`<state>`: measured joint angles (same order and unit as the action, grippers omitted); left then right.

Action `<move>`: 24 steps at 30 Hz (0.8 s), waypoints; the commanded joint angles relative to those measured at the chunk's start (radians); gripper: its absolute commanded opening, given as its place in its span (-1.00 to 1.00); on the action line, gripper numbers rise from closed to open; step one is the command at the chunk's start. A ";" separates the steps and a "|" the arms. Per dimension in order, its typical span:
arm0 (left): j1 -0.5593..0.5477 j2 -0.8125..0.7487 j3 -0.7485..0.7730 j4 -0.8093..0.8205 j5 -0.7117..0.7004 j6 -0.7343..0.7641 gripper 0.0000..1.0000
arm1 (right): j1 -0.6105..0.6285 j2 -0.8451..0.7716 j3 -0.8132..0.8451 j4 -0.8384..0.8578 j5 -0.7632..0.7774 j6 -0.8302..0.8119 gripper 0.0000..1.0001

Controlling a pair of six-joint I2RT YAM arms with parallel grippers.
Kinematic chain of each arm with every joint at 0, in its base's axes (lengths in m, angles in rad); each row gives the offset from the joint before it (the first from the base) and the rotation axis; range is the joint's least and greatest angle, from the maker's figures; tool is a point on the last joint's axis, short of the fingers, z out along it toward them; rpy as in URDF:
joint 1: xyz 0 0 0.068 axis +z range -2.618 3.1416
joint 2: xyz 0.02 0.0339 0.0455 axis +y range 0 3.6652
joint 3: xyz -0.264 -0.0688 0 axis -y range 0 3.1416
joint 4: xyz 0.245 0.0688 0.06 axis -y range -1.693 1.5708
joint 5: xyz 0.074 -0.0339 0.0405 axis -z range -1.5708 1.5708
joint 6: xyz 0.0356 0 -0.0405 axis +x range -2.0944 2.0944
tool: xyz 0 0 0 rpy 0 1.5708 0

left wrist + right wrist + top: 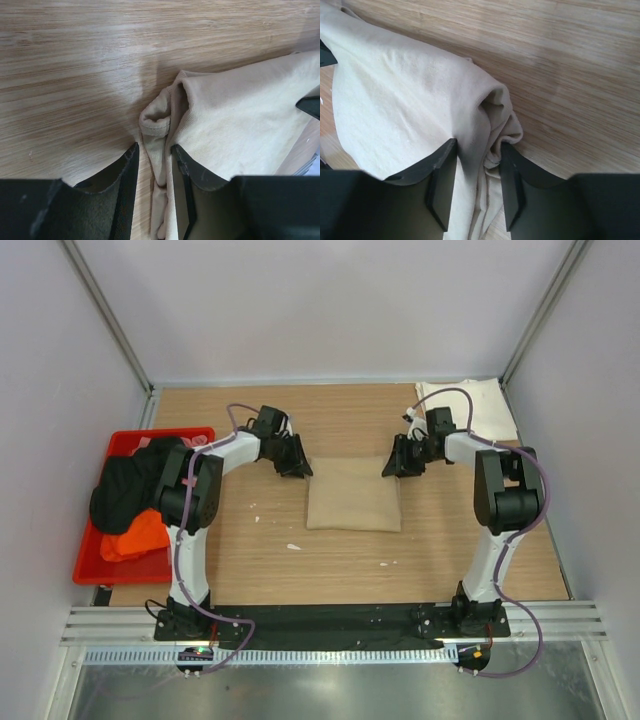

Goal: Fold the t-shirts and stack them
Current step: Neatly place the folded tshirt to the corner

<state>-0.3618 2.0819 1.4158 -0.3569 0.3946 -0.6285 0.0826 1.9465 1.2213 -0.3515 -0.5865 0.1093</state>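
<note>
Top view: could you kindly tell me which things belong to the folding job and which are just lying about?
Job:
tan shirt
cream shirt
black shirt
orange shirt
left pincer
right pincer

Lying about:
red bin
white specks

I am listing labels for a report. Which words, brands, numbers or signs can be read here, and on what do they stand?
No text can be read.
The tan t-shirt, the red bin, the cream-white t-shirt and the wooden table show no print.
</note>
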 commanded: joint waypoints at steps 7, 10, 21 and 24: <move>0.027 -0.005 0.038 -0.048 0.052 0.012 -0.30 | 0.022 -0.095 -0.013 0.085 0.060 -0.005 -0.97; 0.027 -0.081 0.061 -0.173 0.006 0.062 -0.25 | 0.046 -0.144 0.024 0.049 0.181 -0.034 -0.97; 0.014 -0.411 -0.133 -0.232 0.027 0.141 -0.17 | 0.055 -0.138 0.260 -0.188 0.545 -0.217 -0.98; 0.000 -0.450 -0.150 -0.225 0.049 0.141 -0.17 | 0.055 -0.127 0.285 -0.179 0.677 -0.263 -0.98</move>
<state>-0.3489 1.6585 1.2945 -0.5667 0.4061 -0.5144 0.1421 1.8435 1.4548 -0.5079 -0.0975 -0.0769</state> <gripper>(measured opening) 0.415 0.098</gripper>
